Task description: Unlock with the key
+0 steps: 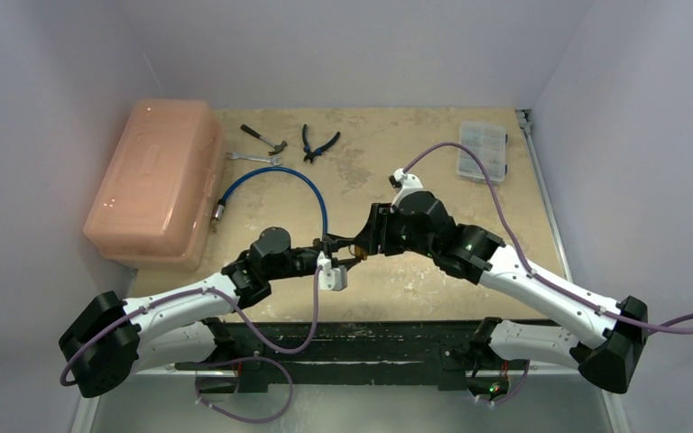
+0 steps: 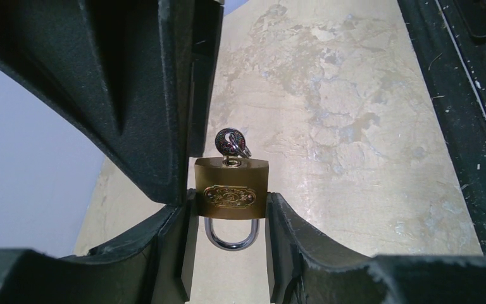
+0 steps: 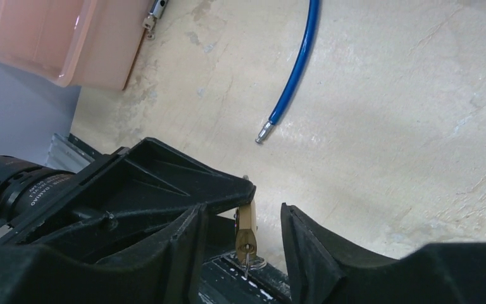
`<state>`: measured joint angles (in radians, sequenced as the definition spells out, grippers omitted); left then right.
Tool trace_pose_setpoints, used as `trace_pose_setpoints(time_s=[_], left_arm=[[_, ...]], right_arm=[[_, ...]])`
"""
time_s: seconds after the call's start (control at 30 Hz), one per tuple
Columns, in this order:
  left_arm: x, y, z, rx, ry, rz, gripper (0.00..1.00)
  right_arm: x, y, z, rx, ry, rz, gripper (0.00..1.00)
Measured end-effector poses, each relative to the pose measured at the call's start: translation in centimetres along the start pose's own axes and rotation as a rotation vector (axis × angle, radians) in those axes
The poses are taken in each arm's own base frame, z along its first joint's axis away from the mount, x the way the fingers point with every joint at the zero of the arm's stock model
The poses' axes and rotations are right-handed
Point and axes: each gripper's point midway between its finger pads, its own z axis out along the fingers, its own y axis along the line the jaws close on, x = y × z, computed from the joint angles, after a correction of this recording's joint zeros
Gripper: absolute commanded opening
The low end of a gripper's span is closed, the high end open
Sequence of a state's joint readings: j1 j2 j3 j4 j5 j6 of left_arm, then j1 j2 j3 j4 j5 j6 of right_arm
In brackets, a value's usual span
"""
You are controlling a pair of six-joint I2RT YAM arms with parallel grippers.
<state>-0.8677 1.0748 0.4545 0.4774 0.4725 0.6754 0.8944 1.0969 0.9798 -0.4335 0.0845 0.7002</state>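
Left fingers (image 2: 304, 244) clamp the padlock (image 2: 231, 196); right fingers (image 3: 319, 250) stand apart around the key (image 2: 231, 142): close squarely on its head, then twist.

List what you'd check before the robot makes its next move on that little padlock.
1. Padlock clamped in the left pincer: ok.
2. Key seated in the keyhole: ok.
3. Right pincer straddling the key end: ok, jaws apart on either side.
4. Right pincer closed on the key: not ok, gaps show on both sides.
5. Shackle released: not ok, both legs sit in the body.
6. Key already turned: cannot tell.
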Motion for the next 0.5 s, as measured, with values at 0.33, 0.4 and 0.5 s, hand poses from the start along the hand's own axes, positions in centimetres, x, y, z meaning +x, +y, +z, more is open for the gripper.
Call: trace_pose_setpoints(time_s=[0.33,0.4,0.5], left_arm=[[-0.3,-0.3,0.1,0.013,-0.011,0.001,0.0],[-0.3,-0.3,0.1,0.013,-0.011,0.001,0.0],[-0.4,-0.2,0.1,0.011,-0.013,0.002,0.0]], right_arm=[[-0.5,0.0,-0.6,-0.003,-0.023,-0.003,0.38],[-0.7,0.0,-0.8,-0.005,-0.029,-0.001,0.38],[-0.8,0.1,-1.2,-0.011,-0.036,0.0,0.38]])
